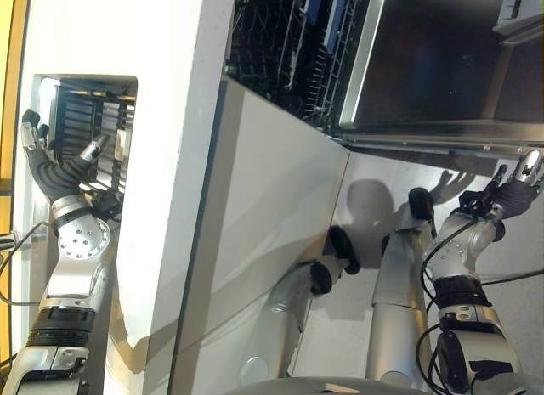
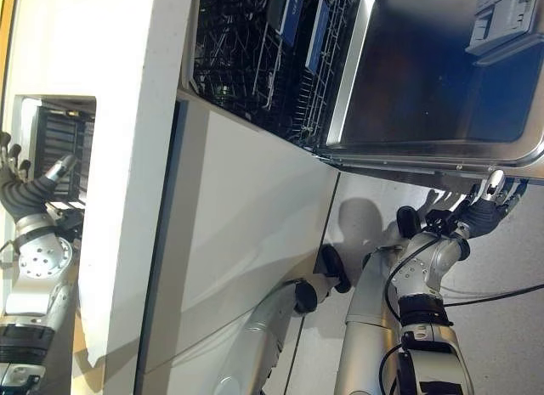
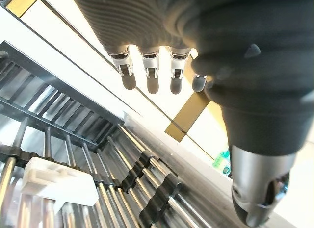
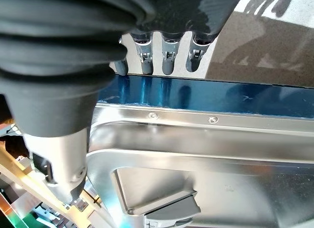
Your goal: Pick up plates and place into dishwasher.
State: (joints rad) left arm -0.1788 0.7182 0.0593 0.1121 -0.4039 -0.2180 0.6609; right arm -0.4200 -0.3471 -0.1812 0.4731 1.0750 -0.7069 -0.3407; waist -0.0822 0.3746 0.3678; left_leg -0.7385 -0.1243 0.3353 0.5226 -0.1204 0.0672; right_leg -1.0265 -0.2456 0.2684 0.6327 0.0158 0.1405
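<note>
**Q:** Item 1, landmark?
**A:** White countertop slab (image 1: 161, 191). Everything below is placed relative to it.

**Q:** Item 2, hands?
**A:** Your left hand (image 1: 55, 170) is on the slab's far side from the dishwasher, fingers straight and spread, holding nothing. It hovers just over the black-and-steel bar drying rack (image 3: 98, 189). Your right hand (image 1: 514, 187) is well apart from the slab, at the outer edge of the open steel-lined dishwasher door (image 1: 425, 64). Its fingers (image 4: 167, 59) are straight and also hold nothing.

**Q:** Item 3, plates?
**A:** No plate in either hand. On the drying rack's bars by the left hand you can see a small white plastic block (image 3: 54, 184), no plate. Two blue flat pieces (image 1: 310, 4) stand on edge in the dark wire dishwasher basket (image 1: 272, 47), just beside the slab. They may be plates; can't tell.

**Q:** Item 4, key relation?
**A:** Judgement: the pickup is at the drying rack, so the L hand is nearer. The rack bars run lengthwise away from the palm. The drop-off lies across the slab, toward the R hand.
</note>
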